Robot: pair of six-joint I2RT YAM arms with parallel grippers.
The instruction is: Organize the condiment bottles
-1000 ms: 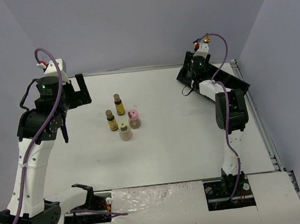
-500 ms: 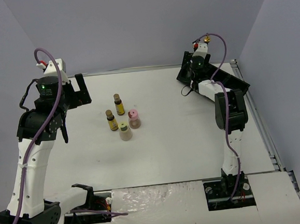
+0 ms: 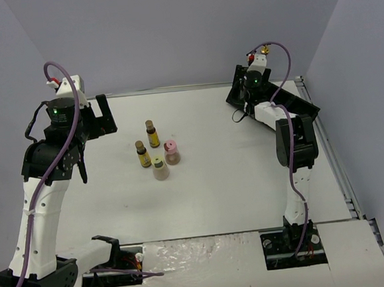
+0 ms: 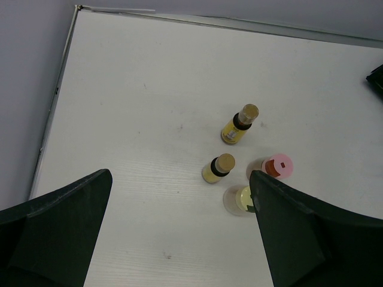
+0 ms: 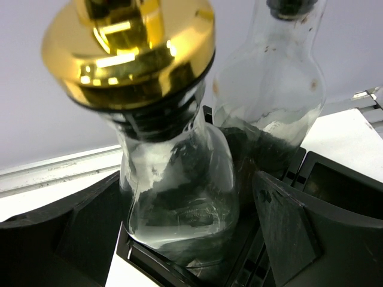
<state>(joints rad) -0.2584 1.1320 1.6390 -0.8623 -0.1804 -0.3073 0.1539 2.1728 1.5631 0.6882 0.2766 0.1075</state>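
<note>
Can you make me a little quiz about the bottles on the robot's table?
1. How many other bottles stand close around the pink-capped bottle on the table?
2. True or false: the gold-spouted glass bottle stands in the black tray.
3. In that cluster, which cap sits nearest the table's near edge? A) pink B) cream C) brown
Key: 1. three; 2. true; 3. B, the cream-capped bottle.
</note>
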